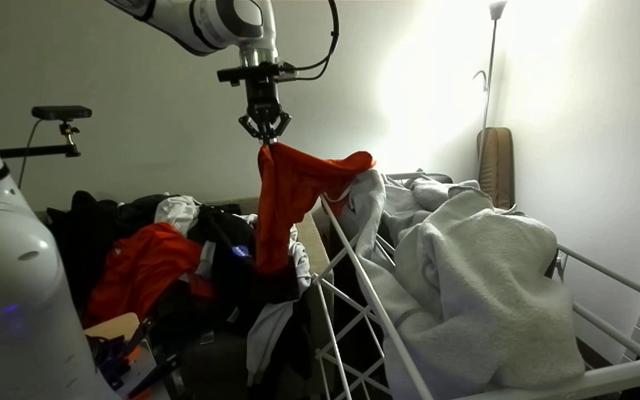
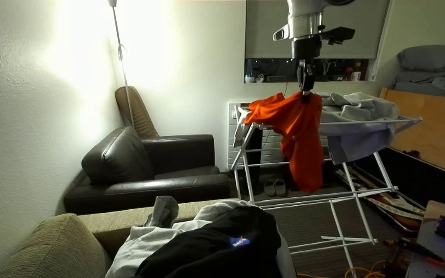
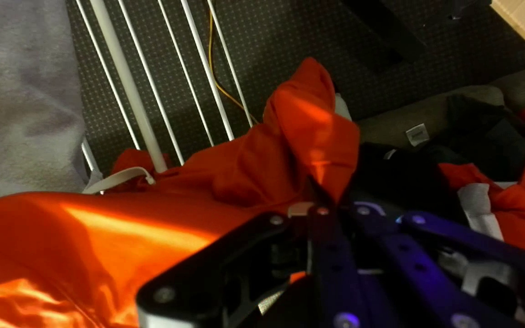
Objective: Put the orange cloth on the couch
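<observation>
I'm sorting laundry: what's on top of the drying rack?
Pale fabric lies on the drying rack, and part of the orange cloth drapes over one end; what they cover can't be seen.

In an exterior view, a lamp (image 2: 120,52) stands upper left, a window (image 2: 269,38) upper right, probably carpet (image 2: 308,222) lower right.

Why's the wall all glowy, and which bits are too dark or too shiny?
In both exterior views, the wall glares white, probably from the lamp there; in an exterior view, folds in the black clothes mostly vanish into darkness; in the wrist view, bright streaks cross the orange cloth and purple glints show on the gripper.
</observation>
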Available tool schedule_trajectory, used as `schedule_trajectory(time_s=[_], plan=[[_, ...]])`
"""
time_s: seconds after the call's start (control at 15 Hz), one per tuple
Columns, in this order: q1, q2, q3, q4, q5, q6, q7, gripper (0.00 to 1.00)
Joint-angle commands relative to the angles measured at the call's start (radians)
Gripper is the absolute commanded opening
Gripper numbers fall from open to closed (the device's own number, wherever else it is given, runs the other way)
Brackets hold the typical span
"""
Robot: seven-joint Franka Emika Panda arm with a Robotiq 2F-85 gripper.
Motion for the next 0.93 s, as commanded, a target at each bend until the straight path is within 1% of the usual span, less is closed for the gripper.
schedule_trajectory(time_s=[0.0, 0.87], plan=[[0.022, -0.049, 0.021, -0.048, -0.017, -0.002, -0.033, 0.01], [0.122, -0.066, 0.095, -0.090, -0.006, -0.008, -0.144, 0.01]])
